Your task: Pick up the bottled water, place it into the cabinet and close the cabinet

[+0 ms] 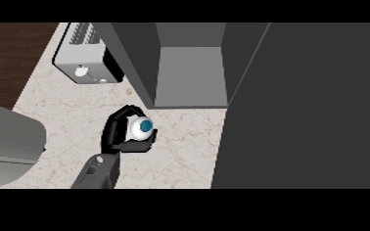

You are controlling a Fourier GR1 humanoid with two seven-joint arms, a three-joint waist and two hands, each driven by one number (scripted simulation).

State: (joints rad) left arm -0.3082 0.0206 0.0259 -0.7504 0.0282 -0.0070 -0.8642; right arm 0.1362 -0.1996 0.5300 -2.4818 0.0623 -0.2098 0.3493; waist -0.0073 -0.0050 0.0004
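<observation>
The bottled water (142,127) is seen from above as a white body with a blue cap. It stands or hangs over the marble counter (180,151), just in front of the cabinet. My left hand (115,132) is shut on it: the fingers curl round its far and left side and the thumb (136,147) crosses its near side. The dark cabinet (189,73) stands open, with a grey shelf showing inside. Its door (296,107) is swung out to the right and fills that side of the view. My right hand does not show.
A white and grey toaster (85,58) sits at the back left, close to the cabinet's left wall (133,63). A large grey rounded object (18,147) lies at the left edge. Dark wood floor (18,54) shows beyond the counter's left edge.
</observation>
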